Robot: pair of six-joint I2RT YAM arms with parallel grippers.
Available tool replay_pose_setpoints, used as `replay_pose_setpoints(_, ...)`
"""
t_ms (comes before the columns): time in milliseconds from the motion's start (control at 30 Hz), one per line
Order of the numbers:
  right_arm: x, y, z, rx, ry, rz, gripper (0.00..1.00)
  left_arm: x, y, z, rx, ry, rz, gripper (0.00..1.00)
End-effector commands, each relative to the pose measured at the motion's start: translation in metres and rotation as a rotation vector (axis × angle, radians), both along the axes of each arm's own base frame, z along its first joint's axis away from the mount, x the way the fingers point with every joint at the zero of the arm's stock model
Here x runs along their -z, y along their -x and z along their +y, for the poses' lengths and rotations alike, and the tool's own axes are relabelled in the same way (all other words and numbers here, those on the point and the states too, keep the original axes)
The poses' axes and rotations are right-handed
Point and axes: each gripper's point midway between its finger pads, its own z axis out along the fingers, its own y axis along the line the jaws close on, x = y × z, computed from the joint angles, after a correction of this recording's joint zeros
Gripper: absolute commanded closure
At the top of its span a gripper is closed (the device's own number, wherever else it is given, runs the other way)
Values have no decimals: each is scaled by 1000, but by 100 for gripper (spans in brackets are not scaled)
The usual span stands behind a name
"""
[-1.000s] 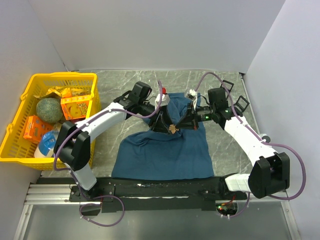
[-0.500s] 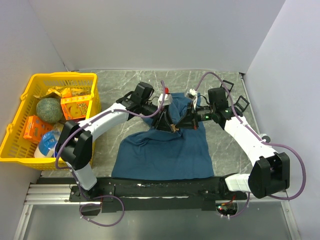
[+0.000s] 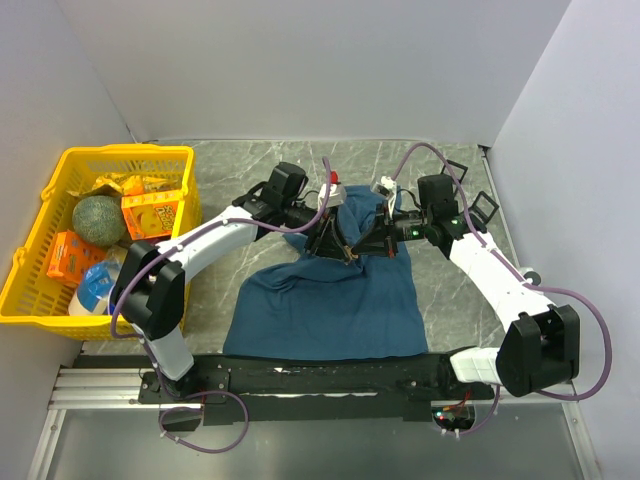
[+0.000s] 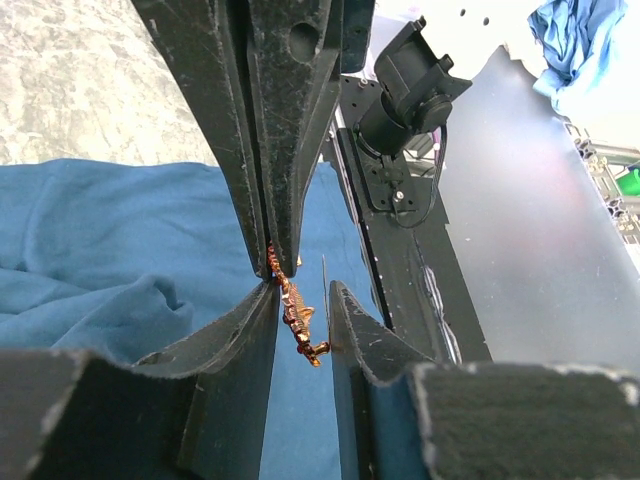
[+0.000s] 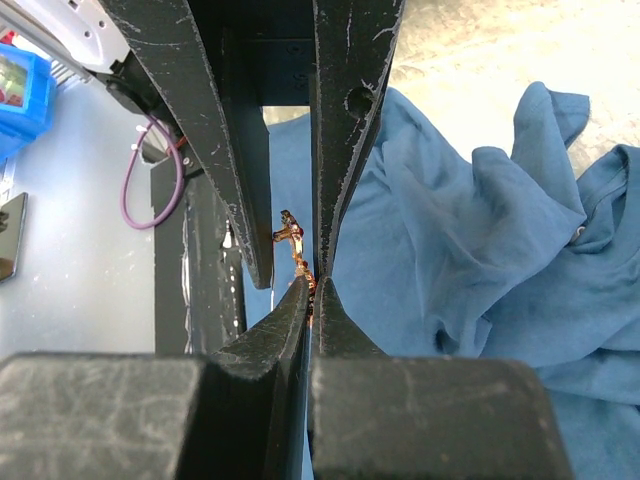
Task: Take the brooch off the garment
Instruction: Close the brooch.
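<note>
The garment (image 3: 330, 300) is a dark teal T-shirt spread on the table, its upper part bunched beneath the two grippers. The brooch (image 4: 295, 312) is a small gold piece with red stones, held above the cloth. My right gripper (image 5: 313, 287) is shut on one end of the brooch (image 5: 298, 250). From the opposite side my left gripper (image 4: 302, 292) has its jaws drawn in narrow around the other end; the brooch lies against one pad and its tip touches the other. A thin pin shows beside it. In the top view both grippers meet at the brooch (image 3: 347, 256).
A yellow basket (image 3: 30, 290) with a melon, boxes and packets stands at the far left. A small red part (image 3: 327, 181) sits on the left gripper. The black base rail (image 3: 330, 370) runs along the near edge, just below the shirt's hem.
My left gripper has shifted only slightly at the brooch and narrowed its jaws around it. The right gripper has stayed shut on the brooch, barely moving.
</note>
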Motion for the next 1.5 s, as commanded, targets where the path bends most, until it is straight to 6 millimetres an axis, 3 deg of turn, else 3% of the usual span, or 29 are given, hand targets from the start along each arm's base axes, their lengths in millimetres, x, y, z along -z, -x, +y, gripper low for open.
replay_pose_setpoints(0,-5,0,0,-7,-15,-23,100,-15,-1,-6,12,50,-44,68)
replay_pose_setpoints(567,-5,-1,-1,3,-11,-34,100,-11,-6,-8,-7,29,-29,72)
replay_pose_setpoints(1100,-5,-3,-2,22,-1,-51,100,-7,-20,-13,-81,-12,-50,84)
replay_pose_setpoints(1467,-4,-7,-4,52,10,-72,100,-2,-25,-15,-117,-39,-61,86)
